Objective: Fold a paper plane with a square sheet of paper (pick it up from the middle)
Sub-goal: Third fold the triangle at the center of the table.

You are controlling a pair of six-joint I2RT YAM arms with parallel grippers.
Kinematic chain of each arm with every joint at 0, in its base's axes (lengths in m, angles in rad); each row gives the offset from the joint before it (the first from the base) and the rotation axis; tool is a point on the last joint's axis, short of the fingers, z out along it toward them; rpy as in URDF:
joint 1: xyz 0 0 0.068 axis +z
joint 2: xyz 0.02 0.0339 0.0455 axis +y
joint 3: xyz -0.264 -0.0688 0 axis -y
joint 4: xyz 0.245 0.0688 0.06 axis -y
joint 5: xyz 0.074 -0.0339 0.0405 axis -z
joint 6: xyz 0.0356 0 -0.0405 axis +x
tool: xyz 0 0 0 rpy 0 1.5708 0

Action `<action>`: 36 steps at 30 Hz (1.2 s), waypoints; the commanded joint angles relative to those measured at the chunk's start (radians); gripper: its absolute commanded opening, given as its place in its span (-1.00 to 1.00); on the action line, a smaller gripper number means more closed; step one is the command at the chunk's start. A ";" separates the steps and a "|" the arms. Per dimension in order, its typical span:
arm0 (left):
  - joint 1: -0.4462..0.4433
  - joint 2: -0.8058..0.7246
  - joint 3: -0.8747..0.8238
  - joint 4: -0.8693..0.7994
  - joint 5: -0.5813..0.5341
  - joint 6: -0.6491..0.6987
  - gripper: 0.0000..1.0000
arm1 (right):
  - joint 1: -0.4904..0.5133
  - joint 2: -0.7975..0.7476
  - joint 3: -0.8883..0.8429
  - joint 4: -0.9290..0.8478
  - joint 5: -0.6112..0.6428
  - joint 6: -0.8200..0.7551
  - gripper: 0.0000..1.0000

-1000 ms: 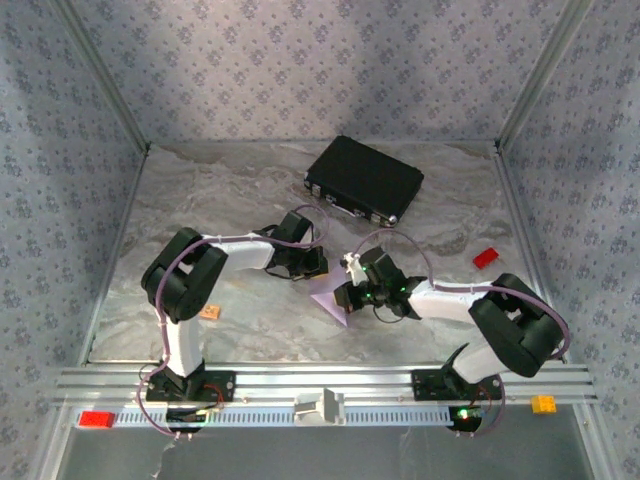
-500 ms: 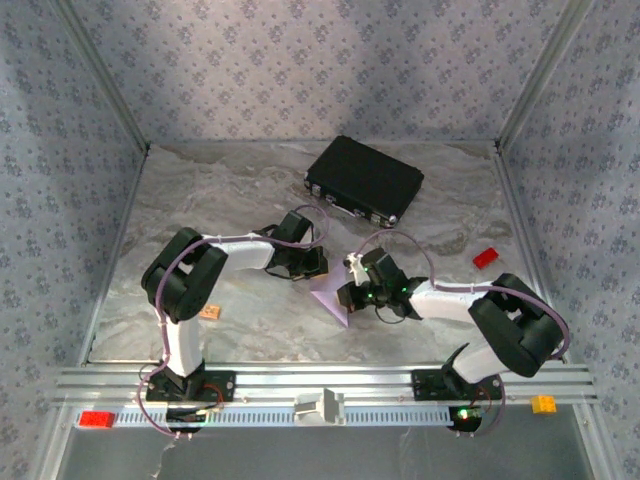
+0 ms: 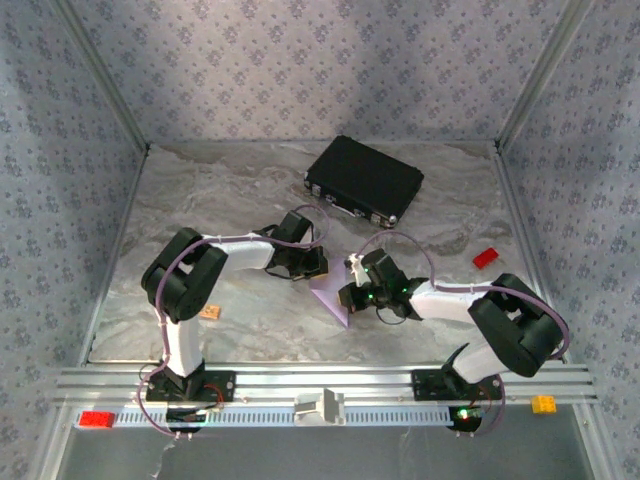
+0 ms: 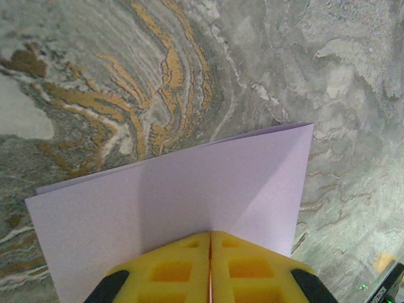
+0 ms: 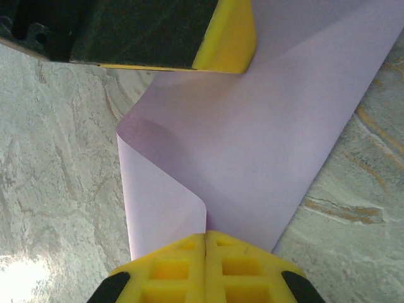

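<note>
The square sheet of paper (image 3: 329, 297), pale lilac, lies between the two grippers on the marbled table. In the left wrist view the sheet (image 4: 189, 196) is doubled over, with a soft vertical bend running up from my left gripper (image 4: 210, 235), which is shut on its near edge. My right gripper (image 5: 206, 235) is shut on the opposite edge, where the paper (image 5: 265, 139) curls over into a loop on the left. The left arm's yellow fingertip (image 5: 227, 44) shows at the top of the right wrist view. From above, the left gripper (image 3: 312, 268) and right gripper (image 3: 348, 298) face each other closely.
A black case (image 3: 364, 180) lies at the back of the table. A red brick (image 3: 485, 257) sits to the right, and a small tan block (image 3: 210, 313) lies by the left arm's base. A yellow brick (image 3: 543, 403) and a red brick (image 3: 97, 419) rest on the front rail.
</note>
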 commanded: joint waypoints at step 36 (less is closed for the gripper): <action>-0.008 0.007 -0.015 -0.050 -0.032 0.007 -0.84 | -0.014 0.036 0.033 -0.009 -0.007 0.020 -0.94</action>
